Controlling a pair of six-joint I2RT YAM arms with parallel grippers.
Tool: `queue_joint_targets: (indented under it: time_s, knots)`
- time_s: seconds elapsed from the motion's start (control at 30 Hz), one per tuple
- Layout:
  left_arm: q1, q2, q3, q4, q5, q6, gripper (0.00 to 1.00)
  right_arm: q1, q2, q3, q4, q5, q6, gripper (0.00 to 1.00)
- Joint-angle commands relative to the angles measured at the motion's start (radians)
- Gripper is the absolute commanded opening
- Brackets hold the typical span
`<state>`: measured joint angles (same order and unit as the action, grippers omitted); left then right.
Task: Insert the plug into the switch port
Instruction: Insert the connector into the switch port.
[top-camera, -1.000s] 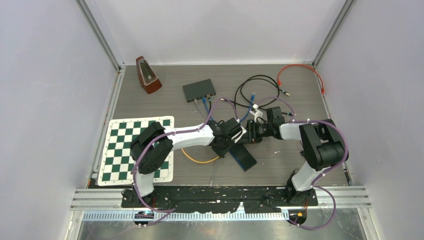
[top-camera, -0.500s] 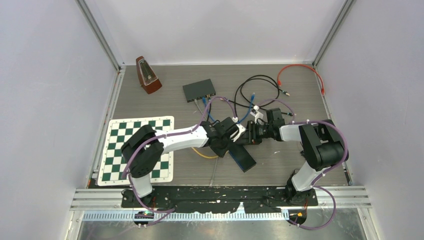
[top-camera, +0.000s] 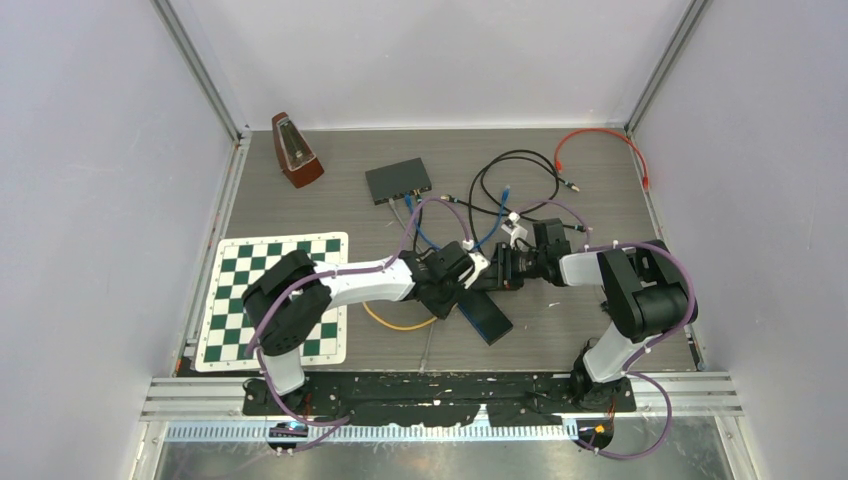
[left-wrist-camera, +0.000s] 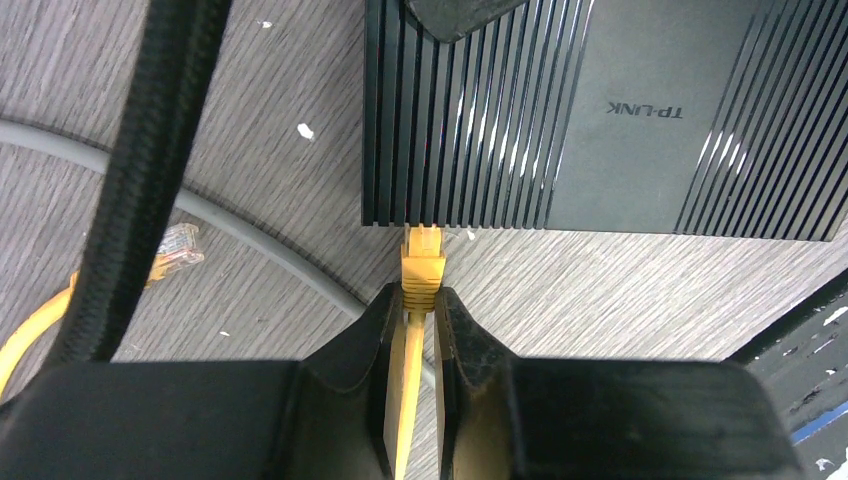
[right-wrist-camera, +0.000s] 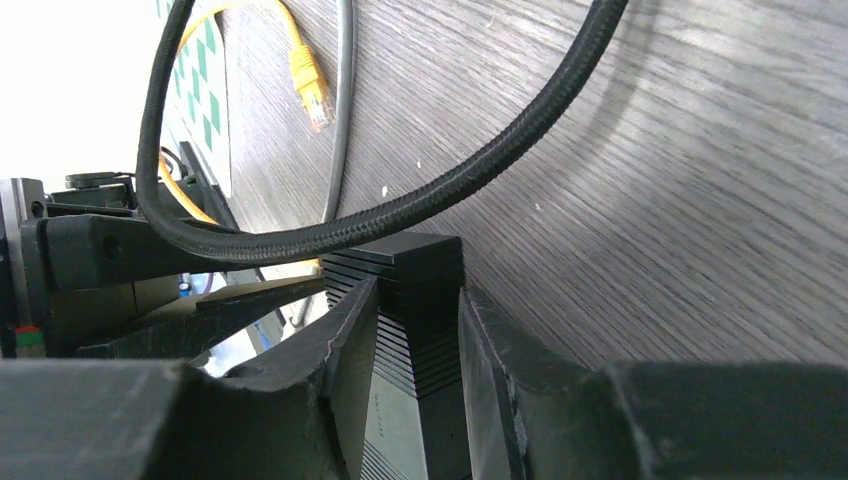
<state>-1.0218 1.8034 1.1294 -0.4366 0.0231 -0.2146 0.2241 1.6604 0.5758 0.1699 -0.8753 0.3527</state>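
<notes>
My left gripper (left-wrist-camera: 420, 300) is shut on a yellow plug (left-wrist-camera: 422, 265), gripping it at the boot, with its yellow cable running back between the fingers. The plug's tip touches the near side face of a black ribbed TP-LINK switch (left-wrist-camera: 600, 110). The port itself is hidden under the switch's top edge. My right gripper (right-wrist-camera: 415, 320) is part open around the same switch (right-wrist-camera: 415, 280), one finger on each side of its end. In the top view both grippers meet nose to nose at mid-table, left (top-camera: 462, 272) and right (top-camera: 497, 270).
The yellow cable (top-camera: 400, 318) loops toward me, and its free end plug (left-wrist-camera: 175, 250) lies on the table. A braided black hose (left-wrist-camera: 140, 180) and a grey cable (left-wrist-camera: 250, 235) cross nearby. A second switch (top-camera: 398, 180), a chessboard (top-camera: 275, 297) and a metronome (top-camera: 295, 150) stand around.
My left arm's elbow has shifted left and its forearm has stretched out. Its gripper has stayed at the switch. The right arm has barely moved.
</notes>
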Motion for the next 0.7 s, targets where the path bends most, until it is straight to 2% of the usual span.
queue_joint_targets:
  time_s: [0.0,0.1,0.3,0.67]
  knots:
    - [-0.006,-0.012,0.0,0.174,-0.014,0.001,0.0,0.026,-0.007,-0.033,0.002,-0.02,0.023,0.39]
    - [-0.005,-0.012,-0.011,0.218,-0.048,0.009,0.0,0.05,0.003,-0.056,0.051,-0.024,0.074,0.38]
    - [-0.005,-0.041,-0.041,0.309,-0.066,0.0,0.0,0.106,-0.001,-0.155,0.255,-0.014,0.233,0.34]
    - [-0.005,-0.063,0.019,0.373,-0.038,-0.036,0.0,0.178,-0.011,-0.241,0.322,0.041,0.306,0.33]
